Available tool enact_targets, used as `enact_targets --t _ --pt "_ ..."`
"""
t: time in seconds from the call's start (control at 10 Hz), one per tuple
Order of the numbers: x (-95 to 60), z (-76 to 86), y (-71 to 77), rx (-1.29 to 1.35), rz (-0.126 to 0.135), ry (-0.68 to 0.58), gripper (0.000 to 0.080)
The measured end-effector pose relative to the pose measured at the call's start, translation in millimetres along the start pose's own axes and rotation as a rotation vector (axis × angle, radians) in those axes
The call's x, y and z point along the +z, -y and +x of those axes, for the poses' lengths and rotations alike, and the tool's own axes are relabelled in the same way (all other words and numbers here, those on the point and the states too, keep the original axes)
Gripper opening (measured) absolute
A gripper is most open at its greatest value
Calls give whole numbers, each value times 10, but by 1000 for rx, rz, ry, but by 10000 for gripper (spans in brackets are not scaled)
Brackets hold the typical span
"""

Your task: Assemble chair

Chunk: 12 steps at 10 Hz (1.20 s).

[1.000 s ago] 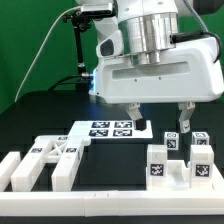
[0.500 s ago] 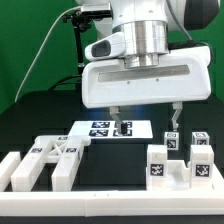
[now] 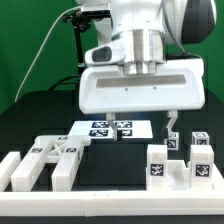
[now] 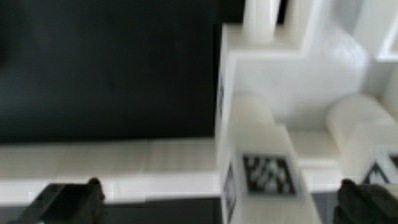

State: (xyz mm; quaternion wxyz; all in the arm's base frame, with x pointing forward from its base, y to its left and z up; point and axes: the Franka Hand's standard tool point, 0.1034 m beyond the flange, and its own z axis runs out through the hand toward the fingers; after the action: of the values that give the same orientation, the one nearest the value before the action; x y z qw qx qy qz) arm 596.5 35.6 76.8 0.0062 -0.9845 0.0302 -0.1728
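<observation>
Chair pieces, white plastic, loose on black tabletop (image 3: 35,122).
Fingers (image 3: 173,121) spread wide, empty, over black tabletop and white tagged block; left group (image 3: 45,160), right group (image 3: 172,162) in exterior view; square black-and-white tags.

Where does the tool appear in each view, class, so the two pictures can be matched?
Exterior view: the tool hangs open in the middle of the picture, fingertips pointing down.
Wrist view: the tool shows only as two dark fingertips, spread wide over white blocks.
Shared landmark: the black table.
</observation>
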Motion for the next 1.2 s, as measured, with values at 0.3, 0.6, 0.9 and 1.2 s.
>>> enact_targets --t 0.3,0.6,0.9,1.2 --pt "343 -88 -46 -13 -32 -14 649" --pt "555 -102 -13 -25 -41 -16 649" --pt "633 -83 -14 -27 -44 -22 618" --pt "633 -84 -15 -27 -44 -22 439"
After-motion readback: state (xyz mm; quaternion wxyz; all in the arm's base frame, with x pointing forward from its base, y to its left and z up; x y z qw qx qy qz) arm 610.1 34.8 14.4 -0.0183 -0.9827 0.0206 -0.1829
